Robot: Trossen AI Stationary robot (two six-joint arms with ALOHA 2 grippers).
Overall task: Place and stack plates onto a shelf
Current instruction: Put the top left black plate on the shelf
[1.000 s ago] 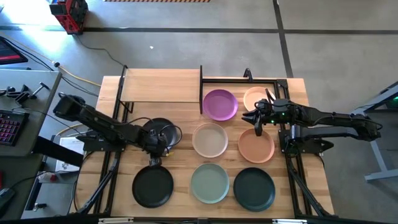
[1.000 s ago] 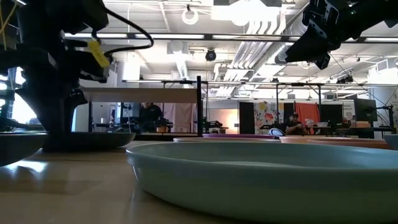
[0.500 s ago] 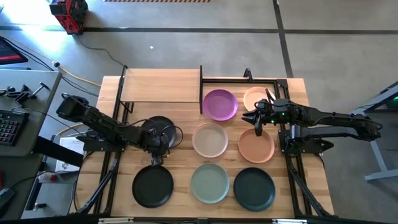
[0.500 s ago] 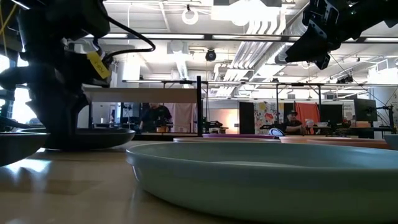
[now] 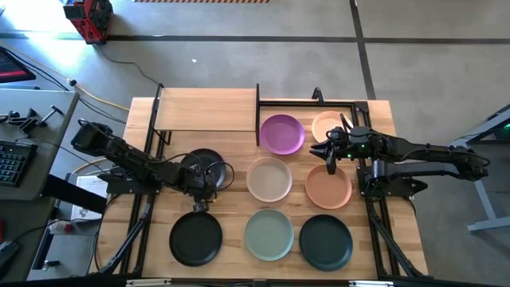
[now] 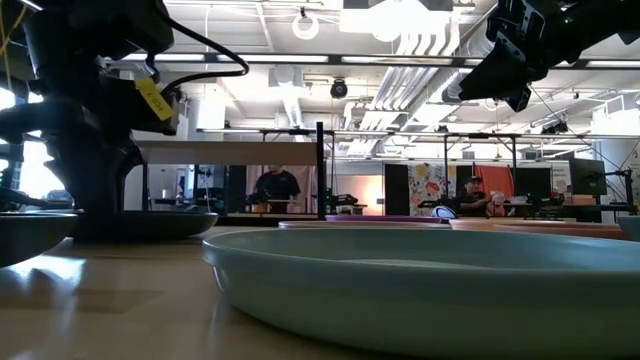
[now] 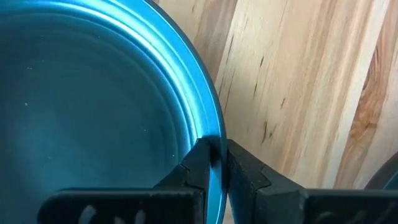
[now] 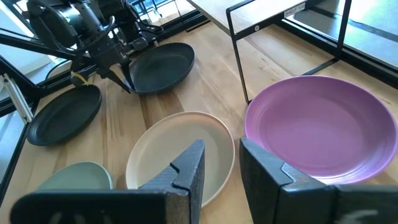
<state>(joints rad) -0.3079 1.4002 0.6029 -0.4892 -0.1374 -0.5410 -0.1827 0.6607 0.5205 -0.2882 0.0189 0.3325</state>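
Note:
A black plate lies on the table in front of the shelf, a pale plank with black upright bars. My left gripper is shut on this plate's rim and shows from the side in the right wrist view. My right gripper hangs open in the air above the gap between the purple plate, the beige plate and the terracotta plate, holding nothing. My left gripper pinches the black plate's rim on the plate's near side, one finger inside the dish and one outside. The fingers come from above, pointing steeply down and lying across the rim. The plate's underside rests on the table.
A cream plate lies mid-table. Along the near edge lie a black plate, a sage green plate and another black plate. The low view shows people in the room behind.
My left gripper has shut its fingers on the black plate's rim while staying in place over the plate. The plate has not moved. My right arm has kept still.

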